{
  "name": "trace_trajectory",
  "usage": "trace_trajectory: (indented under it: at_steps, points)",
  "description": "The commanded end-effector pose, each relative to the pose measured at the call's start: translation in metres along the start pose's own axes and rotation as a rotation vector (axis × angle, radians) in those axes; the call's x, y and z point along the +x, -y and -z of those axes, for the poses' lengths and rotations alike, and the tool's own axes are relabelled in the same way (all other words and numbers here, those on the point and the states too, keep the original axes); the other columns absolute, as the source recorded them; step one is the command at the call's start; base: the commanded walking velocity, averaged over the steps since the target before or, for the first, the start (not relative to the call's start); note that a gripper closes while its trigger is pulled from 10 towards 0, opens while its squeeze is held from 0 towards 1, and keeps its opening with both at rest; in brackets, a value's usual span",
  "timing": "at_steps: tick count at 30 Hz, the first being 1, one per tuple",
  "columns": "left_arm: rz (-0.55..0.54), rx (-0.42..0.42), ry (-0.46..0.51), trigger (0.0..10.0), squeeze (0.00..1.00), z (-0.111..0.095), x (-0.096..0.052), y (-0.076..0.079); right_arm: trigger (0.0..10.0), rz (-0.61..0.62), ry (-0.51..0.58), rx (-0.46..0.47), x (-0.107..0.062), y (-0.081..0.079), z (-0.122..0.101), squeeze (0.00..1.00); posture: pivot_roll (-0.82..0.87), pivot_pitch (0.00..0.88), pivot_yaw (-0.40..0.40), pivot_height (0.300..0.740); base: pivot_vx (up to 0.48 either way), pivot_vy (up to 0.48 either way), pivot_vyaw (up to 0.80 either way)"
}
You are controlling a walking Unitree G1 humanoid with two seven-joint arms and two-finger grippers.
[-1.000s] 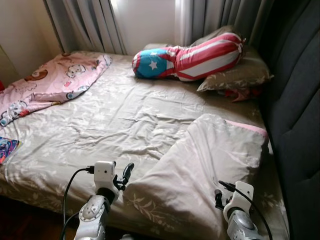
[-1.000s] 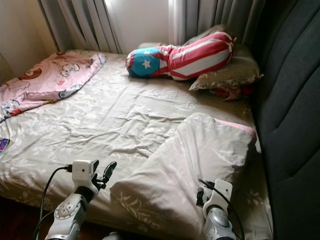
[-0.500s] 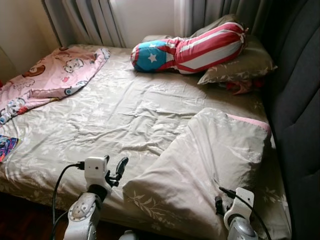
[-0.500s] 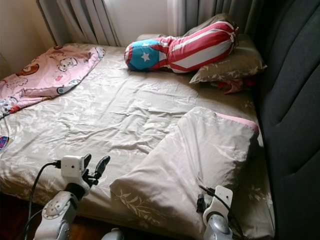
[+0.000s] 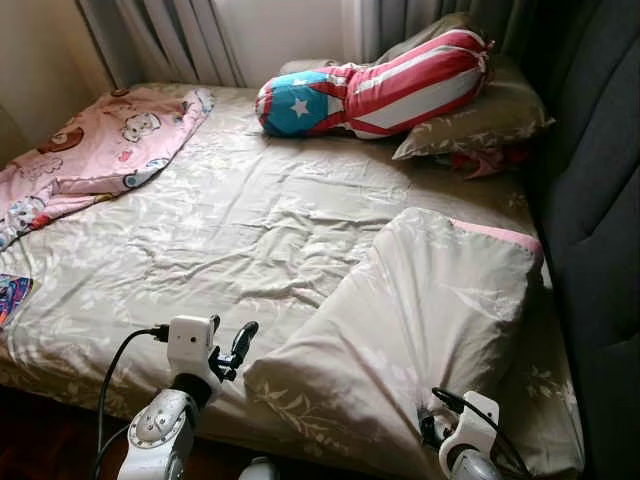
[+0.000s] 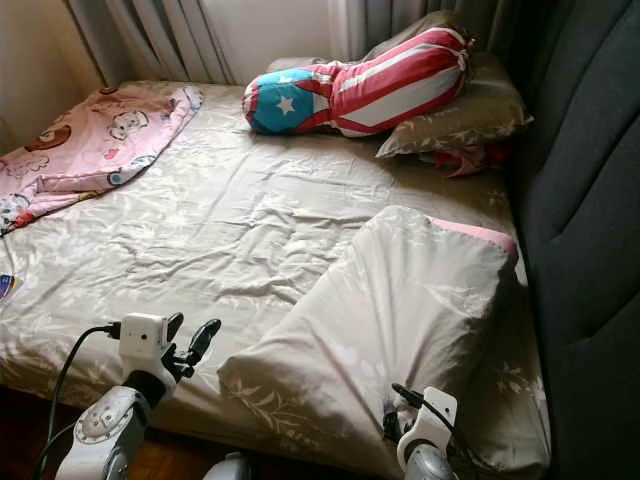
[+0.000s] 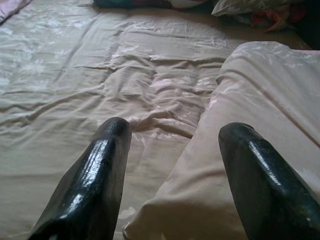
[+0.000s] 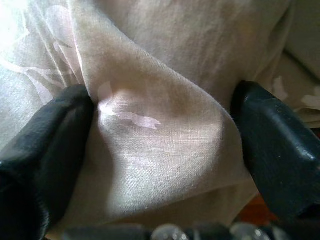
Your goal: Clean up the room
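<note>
A large beige floral pillow [image 5: 430, 320] lies askew on the near right part of the bed [image 5: 230, 220]. My left gripper [image 5: 234, 350] hovers open just left of the pillow's near corner; in the left wrist view its fingers [image 7: 95, 185] stand wide apart over the sheet and the pillow's edge [image 7: 200, 190]. My right gripper [image 5: 428, 428] is at the pillow's near edge. The right wrist view shows it open, with a fold of pillow fabric [image 8: 160, 140] bulging between its fingers [image 8: 45, 145].
A stars-and-stripes bolster [image 5: 370, 90] and a grey pillow [image 5: 480, 120] lie at the head of the bed, with something red [image 5: 480, 165] beneath. A pink blanket [image 5: 100, 150] covers the far left. The dark headboard [image 5: 590, 200] lines the right side. A colourful book [image 5: 10, 295] sits at the left edge.
The view has tilted down a little. My right arm has sunk lower against the pillow's near edge. The left gripper stays beside the pillow's corner.
</note>
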State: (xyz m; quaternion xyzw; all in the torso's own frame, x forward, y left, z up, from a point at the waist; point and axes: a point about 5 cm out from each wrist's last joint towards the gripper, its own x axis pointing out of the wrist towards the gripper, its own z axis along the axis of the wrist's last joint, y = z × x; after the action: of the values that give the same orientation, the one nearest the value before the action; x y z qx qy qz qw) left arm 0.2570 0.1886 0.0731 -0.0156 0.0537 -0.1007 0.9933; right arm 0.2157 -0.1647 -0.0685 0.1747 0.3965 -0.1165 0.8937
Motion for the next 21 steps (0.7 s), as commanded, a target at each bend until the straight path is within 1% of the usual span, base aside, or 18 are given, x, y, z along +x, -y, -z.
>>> trace_trajectory:
  at_steps: [1,4,5,6,7,14,21]
  points:
    - [0.009,0.006,-0.008,10.0,0.00,-0.003,-0.002,-0.002,10.0,-0.032,-0.136,-0.004,-0.005,-0.008,0.031,0.00,0.07,0.141,0.093,0.668,0.000,0.000,0.00]
    - [0.010,0.011,-0.004,10.0,0.00,-0.007,-0.004,-0.003,10.0,-0.039,-0.131,-0.026,-0.004,-0.010,0.027,0.00,0.08,0.157,0.098,0.668,0.000,0.000,0.00]
    - [0.009,0.012,-0.004,10.0,0.00,-0.007,-0.005,-0.003,4.8,-0.037,-0.122,-0.034,-0.003,-0.011,0.024,0.00,0.08,0.157,0.098,0.668,0.000,0.000,0.00]
    - [0.009,0.013,-0.004,10.0,0.00,-0.008,-0.006,-0.003,4.8,-0.035,-0.117,-0.039,-0.003,-0.011,0.023,0.00,0.08,0.157,0.098,0.668,0.000,0.000,0.00]
    - [0.008,0.014,-0.005,10.0,0.00,-0.008,-0.007,-0.003,0.0,-0.033,-0.109,-0.047,-0.002,-0.010,0.021,0.00,0.08,0.162,0.098,0.668,0.000,0.000,0.00]
    - [0.003,0.012,-0.022,10.0,0.00,-0.007,-0.013,-0.002,0.0,-0.039,-0.096,-0.074,-0.001,-0.012,0.017,0.00,0.08,0.178,0.097,0.668,0.000,0.000,0.00]
    - [0.004,0.007,-0.032,10.0,0.00,-0.006,-0.017,0.000,0.0,-0.037,-0.105,-0.079,-0.003,-0.009,0.023,0.00,0.09,0.182,0.096,0.668,0.000,0.000,0.00]
